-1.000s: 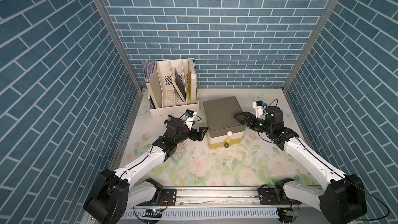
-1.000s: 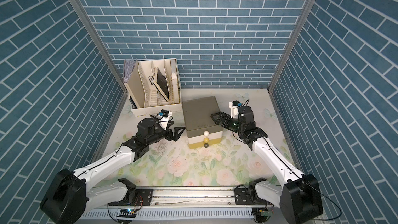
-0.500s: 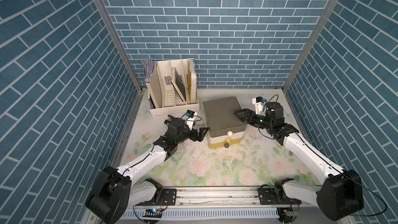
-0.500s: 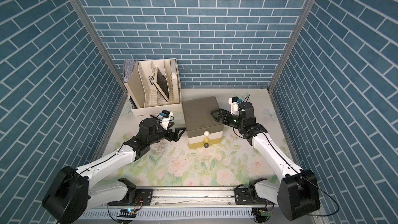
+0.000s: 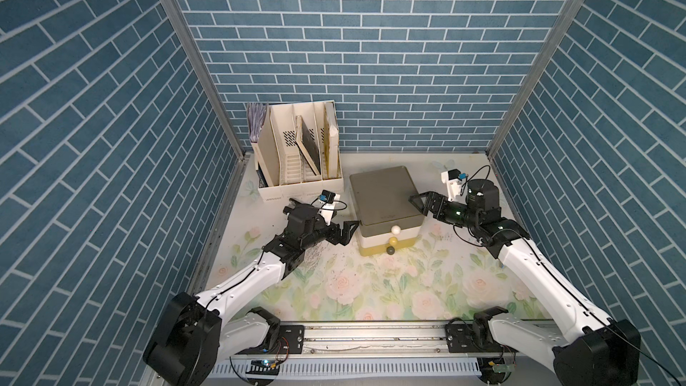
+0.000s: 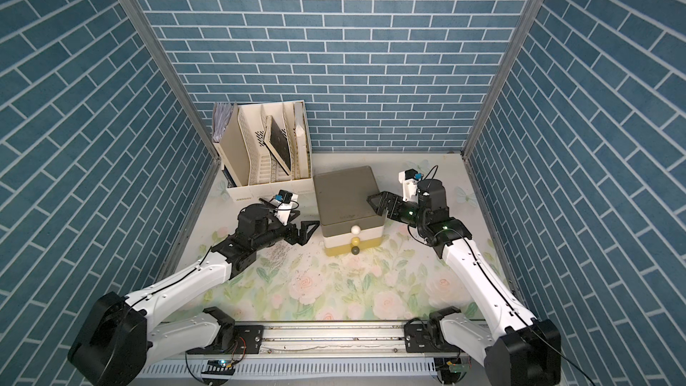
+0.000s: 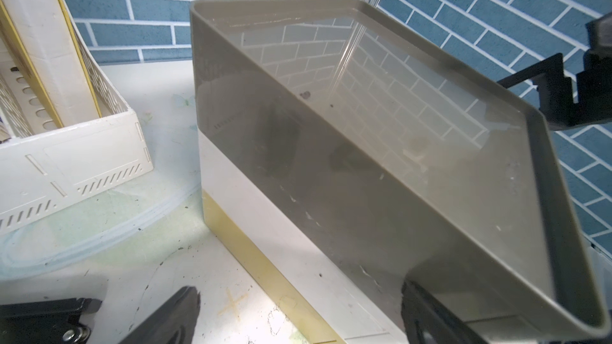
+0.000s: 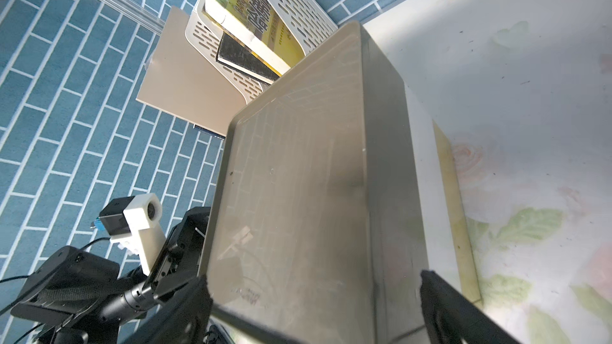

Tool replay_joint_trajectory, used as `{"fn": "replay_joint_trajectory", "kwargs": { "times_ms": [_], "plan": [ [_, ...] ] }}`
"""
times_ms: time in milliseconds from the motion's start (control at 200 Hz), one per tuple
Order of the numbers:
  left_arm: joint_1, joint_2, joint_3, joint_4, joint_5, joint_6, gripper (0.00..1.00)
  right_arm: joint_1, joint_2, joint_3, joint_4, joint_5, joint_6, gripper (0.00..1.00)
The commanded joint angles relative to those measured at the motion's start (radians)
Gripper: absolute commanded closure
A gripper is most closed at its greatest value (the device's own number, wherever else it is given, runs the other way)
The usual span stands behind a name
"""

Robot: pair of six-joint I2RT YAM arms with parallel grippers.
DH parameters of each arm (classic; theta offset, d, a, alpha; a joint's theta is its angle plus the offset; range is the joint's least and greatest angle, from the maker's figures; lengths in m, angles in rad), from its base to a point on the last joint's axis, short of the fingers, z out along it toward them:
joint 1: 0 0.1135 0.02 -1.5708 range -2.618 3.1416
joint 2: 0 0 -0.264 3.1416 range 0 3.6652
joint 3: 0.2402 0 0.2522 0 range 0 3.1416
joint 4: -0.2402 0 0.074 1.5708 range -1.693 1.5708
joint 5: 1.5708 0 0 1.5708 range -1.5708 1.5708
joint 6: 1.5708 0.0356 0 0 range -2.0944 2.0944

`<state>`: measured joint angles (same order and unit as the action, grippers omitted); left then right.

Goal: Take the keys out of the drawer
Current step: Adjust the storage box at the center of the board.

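Three drawers (image 5: 386,241) shut in cabinet (image 5: 382,194), keys hidden from sight; left claw (image 5: 348,232) spread at its left side; right claw (image 5: 421,205) spread astride its right top edge; barely shifted since a second ago.

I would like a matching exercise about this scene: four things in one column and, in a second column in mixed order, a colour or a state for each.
Things:
1. top knob
2. middle knob
3. bottom knob
4. right gripper

Colour or state:
a. dark grey
b. open
c. white
d. yellow

Pairs: 1-c, 2-d, 3-a, 4-b
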<state>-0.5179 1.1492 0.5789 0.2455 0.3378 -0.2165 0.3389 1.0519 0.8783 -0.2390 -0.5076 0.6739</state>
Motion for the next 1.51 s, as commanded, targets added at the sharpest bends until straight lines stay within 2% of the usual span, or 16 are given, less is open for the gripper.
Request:
{"fn": "replay_joint_trajectory", "kwargs": {
  "times_ms": [0, 210, 555, 885, 1500],
  "plan": [
    [-0.011, 0.0, -0.008, 0.019, 0.018, 0.003, 0.0, -0.003, -0.056, 0.018, -0.122, 0.01, -0.028, 0.0],
    [-0.011, 0.024, 0.036, -0.011, 0.023, 0.029, 0.0, 0.004, -0.122, 0.008, -0.227, -0.046, 0.012, 0.0],
    [-0.01, 0.031, 0.039, -0.002, 0.021, 0.023, 0.0, 0.081, -0.141, -0.073, -0.029, -0.161, 0.16, 0.0],
    [-0.01, 0.039, 0.044, 0.003, 0.023, 0.02, 0.0, 0.094, -0.077, -0.097, 0.084, -0.15, 0.178, 0.0],
    [-0.01, 0.065, 0.047, 0.019, 0.033, 0.025, 0.0, 0.094, 0.034, -0.01, 0.115, -0.071, 0.095, 0.0]
  ]
}}
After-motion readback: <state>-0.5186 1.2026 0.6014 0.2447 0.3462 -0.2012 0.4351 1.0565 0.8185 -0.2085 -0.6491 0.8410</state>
